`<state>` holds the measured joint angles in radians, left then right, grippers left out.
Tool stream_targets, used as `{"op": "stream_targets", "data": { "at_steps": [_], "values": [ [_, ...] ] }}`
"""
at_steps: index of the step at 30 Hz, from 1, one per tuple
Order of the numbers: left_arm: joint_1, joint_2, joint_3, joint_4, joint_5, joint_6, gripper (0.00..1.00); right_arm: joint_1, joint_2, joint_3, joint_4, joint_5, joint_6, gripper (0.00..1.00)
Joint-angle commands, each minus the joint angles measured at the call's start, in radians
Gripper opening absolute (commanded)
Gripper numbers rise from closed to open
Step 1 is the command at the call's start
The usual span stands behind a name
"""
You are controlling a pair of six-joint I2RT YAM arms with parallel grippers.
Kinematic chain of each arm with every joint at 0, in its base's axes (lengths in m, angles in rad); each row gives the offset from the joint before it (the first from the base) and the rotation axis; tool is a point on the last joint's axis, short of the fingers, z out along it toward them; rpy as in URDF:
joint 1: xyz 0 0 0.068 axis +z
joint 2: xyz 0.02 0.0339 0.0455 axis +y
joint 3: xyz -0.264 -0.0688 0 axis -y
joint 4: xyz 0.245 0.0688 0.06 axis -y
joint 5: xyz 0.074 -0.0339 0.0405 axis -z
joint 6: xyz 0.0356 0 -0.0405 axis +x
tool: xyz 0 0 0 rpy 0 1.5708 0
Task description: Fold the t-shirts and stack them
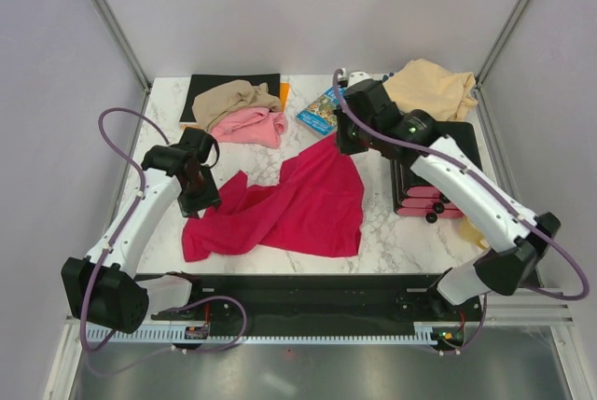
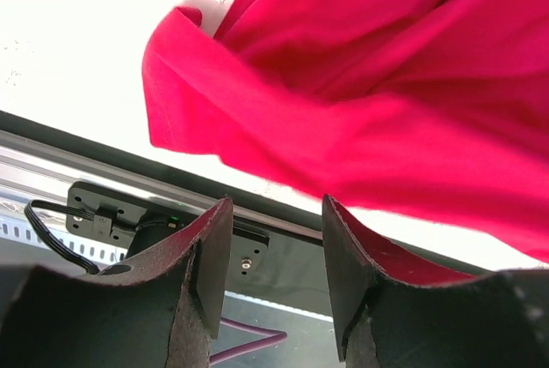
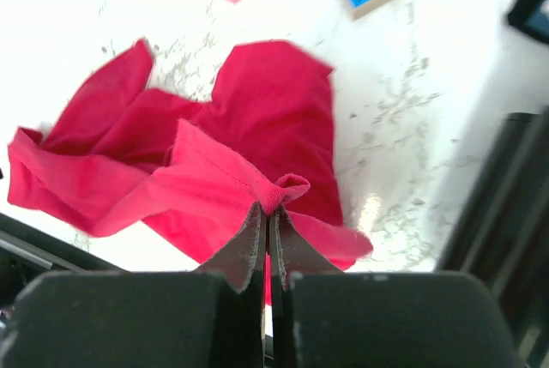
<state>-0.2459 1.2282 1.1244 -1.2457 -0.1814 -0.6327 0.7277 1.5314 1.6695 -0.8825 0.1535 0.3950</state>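
- The left gripper (image 2: 276,214) stands open at the near-left edge of the red shirt (image 1: 298,204), gripping nothing visible.
- The right gripper (image 3: 269,214) is closed on a fold at the red shirt's far edge.
- The pink shirt (image 1: 247,126) and the tan shirt (image 1: 233,97) lie far left, the cream shirt (image 1: 434,88) far right.

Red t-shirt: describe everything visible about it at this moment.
The red t-shirt is plain crimson soft cloth, unfolded and crumpled in loose folds, lying mid-table on the white marble tabletop. The right claw is shut on a pinched fold near its far right corner, bunching the fabric. The left claw stands open by its near left end, gripping nothing.
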Motion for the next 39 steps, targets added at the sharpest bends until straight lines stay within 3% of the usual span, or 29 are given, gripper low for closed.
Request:
{"op": "stream_targets", "data": {
  "at_steps": [1,9,19,22,26,32,39],
  "values": [
    [0.003,0.016,0.0,0.022,-0.023,-0.036,0.54,-0.005,-0.117,0.03,-0.093,0.089,0.011,0.0],
    [0.004,0.063,-0.023,-0.001,-0.046,-0.024,0.54,-0.007,-0.318,-0.166,-0.128,0.219,0.113,0.0],
    [-0.004,0.102,-0.038,-0.009,0.016,-0.007,0.55,-0.039,-0.347,-0.039,-0.105,0.371,0.048,0.0],
    [-0.047,0.117,-0.044,-0.009,0.045,-0.004,0.55,-0.057,-0.309,0.005,-0.085,0.353,0.016,0.0],
    [-0.234,0.151,-0.048,-0.011,0.072,-0.053,0.59,-0.065,-0.269,-0.005,-0.033,0.304,-0.004,0.0],
    [-0.418,0.186,-0.064,0.048,0.163,-0.104,0.59,-0.074,-0.235,-0.054,0.011,0.207,0.005,0.0],
    [-0.46,0.212,-0.153,0.112,0.177,-0.088,0.6,-0.083,-0.221,-0.065,0.039,0.178,0.001,0.0]
  ]
}}
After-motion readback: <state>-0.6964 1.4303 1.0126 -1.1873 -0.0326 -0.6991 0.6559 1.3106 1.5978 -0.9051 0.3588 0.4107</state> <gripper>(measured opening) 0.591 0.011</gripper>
